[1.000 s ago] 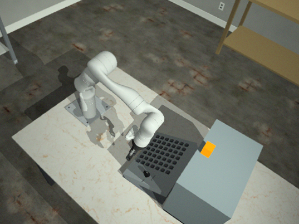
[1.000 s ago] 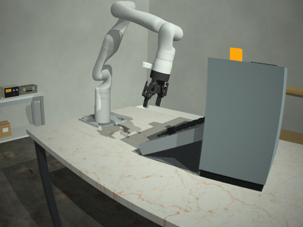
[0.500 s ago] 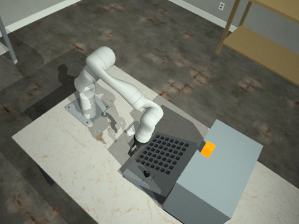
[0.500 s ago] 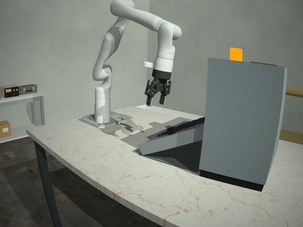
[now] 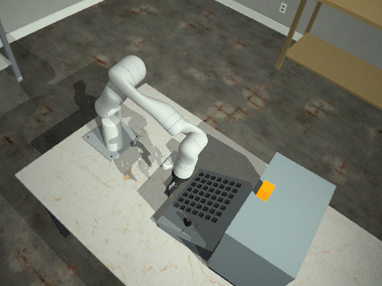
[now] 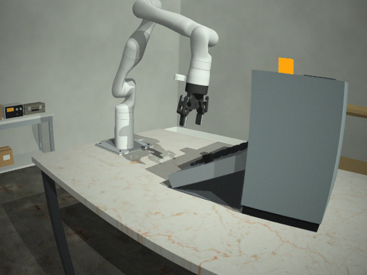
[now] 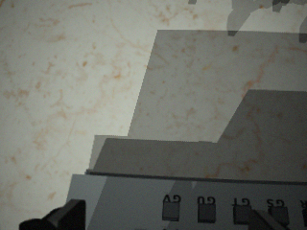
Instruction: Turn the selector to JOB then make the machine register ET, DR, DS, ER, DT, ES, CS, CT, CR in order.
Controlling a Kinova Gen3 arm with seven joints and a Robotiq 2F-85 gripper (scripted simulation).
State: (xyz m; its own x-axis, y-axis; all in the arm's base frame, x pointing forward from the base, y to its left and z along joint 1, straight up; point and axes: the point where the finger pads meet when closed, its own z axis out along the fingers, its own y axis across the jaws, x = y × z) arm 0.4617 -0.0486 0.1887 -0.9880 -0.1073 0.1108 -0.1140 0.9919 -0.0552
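Observation:
The sloped keyboard panel carries several rows of black keys; none looks lit. The black selector knob is on the panel beside the key block; its labels are too small to read and I cannot tell its setting. The wrist view shows upside-down names by the GV key, the GU key, the GT key and the GS key. My gripper is open and empty, high above the panel's low edge, touching nothing.
A tall grey cabinet rises at the panel's high end, with an orange block on top. The marble table carries the arm's base plate. Shelving stands away from the table.

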